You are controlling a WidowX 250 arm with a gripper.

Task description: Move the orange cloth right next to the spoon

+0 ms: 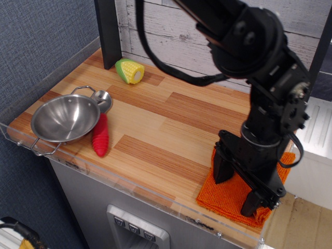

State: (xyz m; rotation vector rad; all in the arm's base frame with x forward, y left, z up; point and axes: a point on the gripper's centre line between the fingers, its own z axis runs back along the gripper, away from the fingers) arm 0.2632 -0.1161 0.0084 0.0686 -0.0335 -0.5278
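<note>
The orange cloth (224,196) lies at the front right corner of the wooden counter, mostly covered by the arm. My gripper (237,191) is open, its two black fingers pointing down and standing on the cloth, one at its left part and one near its front right edge. The spoon (100,132) lies far to the left, with its red ribbed handle toward the front and its round metal head (102,97) beside the steel bowl.
A steel bowl (65,118) with wire handles sits at the front left, touching the spoon. A toy corn cob (130,70) lies at the back by a black post (108,32). A clear plastic rim (155,193) edges the counter front.
</note>
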